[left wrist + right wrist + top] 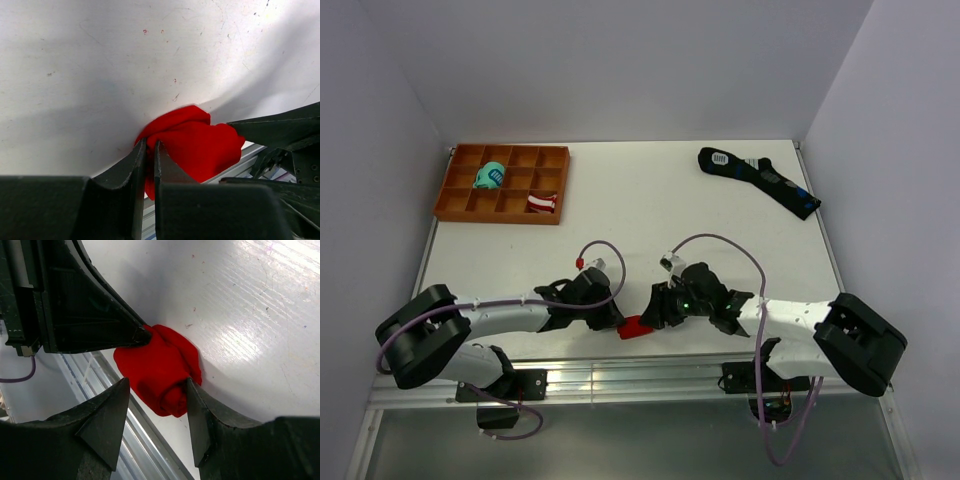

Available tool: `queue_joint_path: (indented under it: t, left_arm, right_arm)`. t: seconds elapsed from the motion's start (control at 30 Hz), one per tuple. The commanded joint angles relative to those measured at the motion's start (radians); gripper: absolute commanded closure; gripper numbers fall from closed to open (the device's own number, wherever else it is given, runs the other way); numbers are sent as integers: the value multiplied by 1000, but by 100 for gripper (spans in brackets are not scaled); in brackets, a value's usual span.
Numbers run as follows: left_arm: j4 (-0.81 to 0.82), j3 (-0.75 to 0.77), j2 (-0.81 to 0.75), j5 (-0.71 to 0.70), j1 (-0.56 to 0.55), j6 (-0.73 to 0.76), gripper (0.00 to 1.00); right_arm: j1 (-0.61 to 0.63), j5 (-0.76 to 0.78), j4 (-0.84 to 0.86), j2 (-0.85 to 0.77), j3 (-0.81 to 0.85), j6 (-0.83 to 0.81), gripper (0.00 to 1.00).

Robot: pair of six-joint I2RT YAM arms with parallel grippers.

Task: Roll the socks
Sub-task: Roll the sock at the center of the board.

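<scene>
The left fingers [142, 152] are almost shut and pinch one edge of the socks [200, 145]. The right fingers [117, 400] are about half open, one on each side of the red lump, and they hold nothing. One of them may touch the cloth, but I cannot be sure.

The socks are a small red bundle with a rolled end facing the right fingers. The bundle is too short to show a clear long side. It lies on the tabletop [650, 210] at the near edge, just beside the metal rail [620, 375], between the two arms. Both arms are right at it.

I think the right fingers should close next and turn the roll.
</scene>
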Motion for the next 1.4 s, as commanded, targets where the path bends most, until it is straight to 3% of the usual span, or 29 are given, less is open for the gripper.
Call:
queue_joint_path:
  t: [0.0, 0.3, 0.63, 0.93, 1.03, 1.27, 1.37]
  left_arm:
    - [-158, -44, 60, -15, 1, 56, 100]
    - [-138, -53, 69, 0, 6, 52, 100]
    - [-128, -60, 66, 3, 7, 53, 100]
    - [-142, -60, 20, -37, 9, 47, 99]
    - [-164, -54, -16, -37, 12, 43, 92]
    - [-223, -52, -125, -113, 64, 53, 63]
    - [-238, -55, -159, -118, 98, 64, 59]
  right_arm:
    - [15, 20, 27, 8, -8, -19, 44]
    - [20, 34, 36, 16, -26, -13, 48]
    - [23, 53, 27, 100, -11, 33, 80]
    - [26, 69, -11, 181, -2, 191, 99]
    - [29, 101, -49, 192, 13, 262, 100]
    - [52, 182, -142, 209, 61, 372, 100]
    - [67, 199, -160, 229, 72, 385, 100]
